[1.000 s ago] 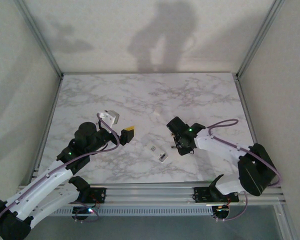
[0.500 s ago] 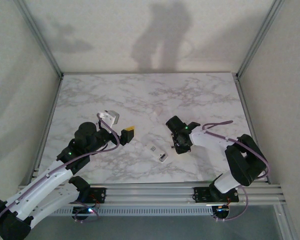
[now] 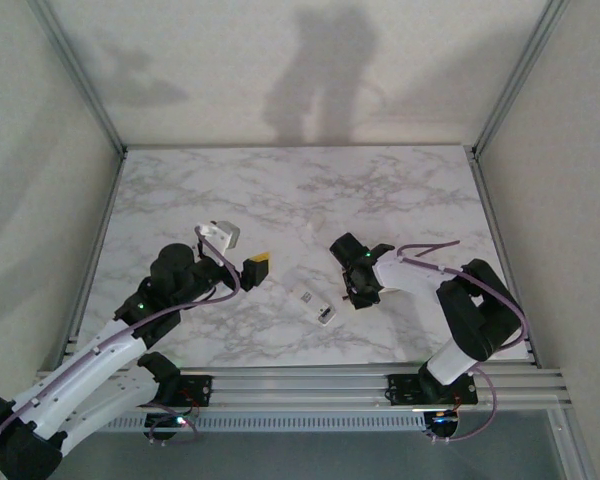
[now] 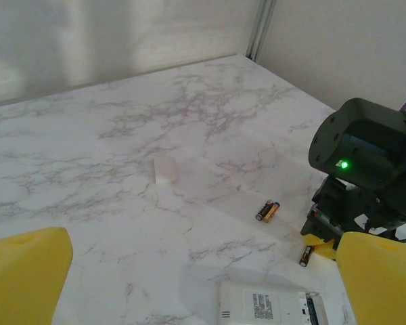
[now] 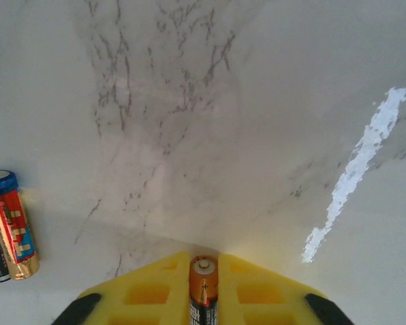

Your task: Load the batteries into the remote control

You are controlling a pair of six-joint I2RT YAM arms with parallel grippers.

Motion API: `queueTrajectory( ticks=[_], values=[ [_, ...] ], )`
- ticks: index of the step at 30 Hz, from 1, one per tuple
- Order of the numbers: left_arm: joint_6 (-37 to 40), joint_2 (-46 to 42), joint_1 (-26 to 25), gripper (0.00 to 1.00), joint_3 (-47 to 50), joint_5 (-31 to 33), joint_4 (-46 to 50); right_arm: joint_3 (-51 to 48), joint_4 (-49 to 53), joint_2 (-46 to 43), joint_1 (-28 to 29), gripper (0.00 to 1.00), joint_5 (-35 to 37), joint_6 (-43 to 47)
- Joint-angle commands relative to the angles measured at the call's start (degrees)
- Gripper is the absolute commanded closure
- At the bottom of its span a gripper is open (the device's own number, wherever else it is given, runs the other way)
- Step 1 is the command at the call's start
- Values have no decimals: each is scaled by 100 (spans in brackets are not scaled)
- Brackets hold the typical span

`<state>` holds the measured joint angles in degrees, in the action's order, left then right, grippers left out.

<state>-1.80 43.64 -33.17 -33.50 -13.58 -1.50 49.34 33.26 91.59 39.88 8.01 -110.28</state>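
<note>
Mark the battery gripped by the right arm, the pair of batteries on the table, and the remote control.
gripped battery point(image 5: 204, 294): right wrist view, its orange body below the metal cap.
pair of batteries point(image 4: 267, 211): left wrist view, middle of the pair.
remote control point(image 4: 262, 306): left wrist view, its printed label.

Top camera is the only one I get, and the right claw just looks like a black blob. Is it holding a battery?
Observer: Yes. On the right wrist camera, the right gripper is shut on one battery, pinched between its yellow fingers.
Operator: Are there any more?
Observer: Two more batteries lie side by side on the table, apart from that gripper.
Operator: Which way up is the remote?
Observer: On the left wrist camera, the remote control lies with its printed label facing up, so that looks like its back.
</note>
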Motion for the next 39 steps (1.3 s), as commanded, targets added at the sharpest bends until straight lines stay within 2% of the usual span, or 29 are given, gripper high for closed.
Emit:
queueTrajectory(
  ticks=[1,3,5,7,10,12,16,21,25,28,31,36,39],
  values=[
    [-217,165,63,1,-157,-97,9,-78,107,-16,-54,94,90,120],
    [-466,479,58,1,-390,-98,316,55,306,-235,-56,96,285,449],
    [-833,1093,60,2,-903,-116,1027,251,613,-475,-42,97,507,990],
    [-1073,1954,63,3,-1530,-368,1839,406,952,-839,8,98,728,1660],
    [-1453,3128,5,10,-2253,-332,2424,319,1219,-1595,107,98,978,2659],
    [-1549,3805,-199,17,-2714,-81,2756,237,1392,-2058,117,98,945,3120],
    [-1572,5256,-777,23,-3641,827,3473,330,1961,-2694,125,97,828,3715],
    [-1792,6508,-1045,31,-4472,970,3949,479,2531,-2979,125,96,751,4033],
    [-1871,6961,-1285,31,-4684,986,4109,515,2733,-3073,125,94,772,4170],
    [-2010,7197,-1306,30,-4635,1253,4089,540,2757,-3145,119,93,741,4292],
    [-2059,7366,-1310,34,-4647,1393,4208,563,2783,-3189,125,93,665,4376],
    [-2171,6974,-1316,37,-4239,1199,4111,577,2876,-3219,147,93,616,4474],
    [-2313,6629,-1318,39,-3912,947,3922,577,2698,-3120,386,93,590,4597]
  ],
)
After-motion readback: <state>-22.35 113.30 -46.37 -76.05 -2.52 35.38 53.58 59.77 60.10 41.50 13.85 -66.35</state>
